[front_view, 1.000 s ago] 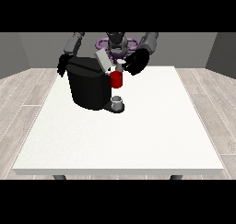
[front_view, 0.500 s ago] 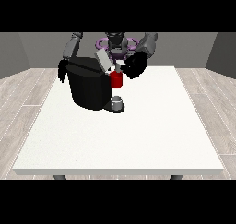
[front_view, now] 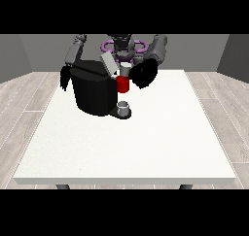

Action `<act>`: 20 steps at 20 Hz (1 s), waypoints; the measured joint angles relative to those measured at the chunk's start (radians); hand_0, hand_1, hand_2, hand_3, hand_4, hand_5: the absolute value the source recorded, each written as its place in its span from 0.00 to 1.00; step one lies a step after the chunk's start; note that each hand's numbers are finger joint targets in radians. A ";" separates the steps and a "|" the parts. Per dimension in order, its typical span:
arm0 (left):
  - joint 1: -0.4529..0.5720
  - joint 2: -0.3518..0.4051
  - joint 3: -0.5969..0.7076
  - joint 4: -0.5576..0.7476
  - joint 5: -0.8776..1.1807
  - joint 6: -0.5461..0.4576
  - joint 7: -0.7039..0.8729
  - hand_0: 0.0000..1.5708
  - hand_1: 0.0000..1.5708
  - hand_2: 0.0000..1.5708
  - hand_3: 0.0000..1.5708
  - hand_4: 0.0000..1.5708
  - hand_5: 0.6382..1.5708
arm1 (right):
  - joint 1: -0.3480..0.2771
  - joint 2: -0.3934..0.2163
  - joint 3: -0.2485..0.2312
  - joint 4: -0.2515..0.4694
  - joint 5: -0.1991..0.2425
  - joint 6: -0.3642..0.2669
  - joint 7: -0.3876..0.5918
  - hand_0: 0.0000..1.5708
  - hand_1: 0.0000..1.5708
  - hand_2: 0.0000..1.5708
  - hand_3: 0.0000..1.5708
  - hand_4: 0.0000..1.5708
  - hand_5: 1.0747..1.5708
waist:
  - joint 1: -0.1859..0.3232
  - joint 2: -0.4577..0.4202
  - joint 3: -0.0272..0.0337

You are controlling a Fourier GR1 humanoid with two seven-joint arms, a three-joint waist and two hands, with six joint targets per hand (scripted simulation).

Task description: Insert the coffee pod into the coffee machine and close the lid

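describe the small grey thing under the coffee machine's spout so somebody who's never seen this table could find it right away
Find the big black coffee machine at the far left part of the white table. At its front base, directly below a red thing at the machine, sits a small grey thing. It is the only pale, low, cup-like item there.

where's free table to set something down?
Bare: the whole near half of the table and its right side, beyond the hand at the view's right. Crowded: far left, around the coffee machine, the grey thing and the other hand.
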 measured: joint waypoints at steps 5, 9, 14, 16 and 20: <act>-0.018 -0.011 0.000 0.003 -0.006 0.030 0.013 0.89 0.89 0.91 0.88 0.38 1.00 | -0.025 0.006 -0.009 0.034 0.003 -0.017 0.001 0.00 0.00 0.00 0.00 0.16 1.00 | 0.005 0.002 0.0001; -0.041 0.015 0.009 0.009 -0.011 0.044 0.008 0.90 0.90 0.92 0.87 0.40 1.00 | -0.062 0.002 -0.010 0.037 0.003 -0.018 0.016 0.00 0.00 0.00 0.00 0.15 1.00 | -0.008 0.022 0.0005; -0.018 -0.028 0.022 -0.004 0.025 0.046 -0.026 0.00 0.00 0.00 0.00 0.00 1.00 | -0.053 -0.016 -0.036 0.079 -0.011 -0.001 -0.009 0.00 0.00 0.00 0.00 0.20 1.00 | 0.017 0.008 0.0003; 0.020 -0.070 0.019 -0.017 0.048 0.038 -0.064 0.00 0.00 0.00 0.00 0.00 1.00 | -0.039 -0.023 -0.055 0.105 -0.023 0.000 -0.015 0.00 0.00 0.00 0.00 0.22 1.00 | 0.049 -0.015 0.0003; 0.129 -0.166 0.006 -0.056 0.093 0.025 -0.134 0.00 0.00 0.00 0.00 0.00 1.00 | 0.016 -0.041 -0.100 0.172 -0.048 0.014 -0.052 0.00 0.00 0.00 0.00 0.16 1.00 | 0.130 -0.082 0.0003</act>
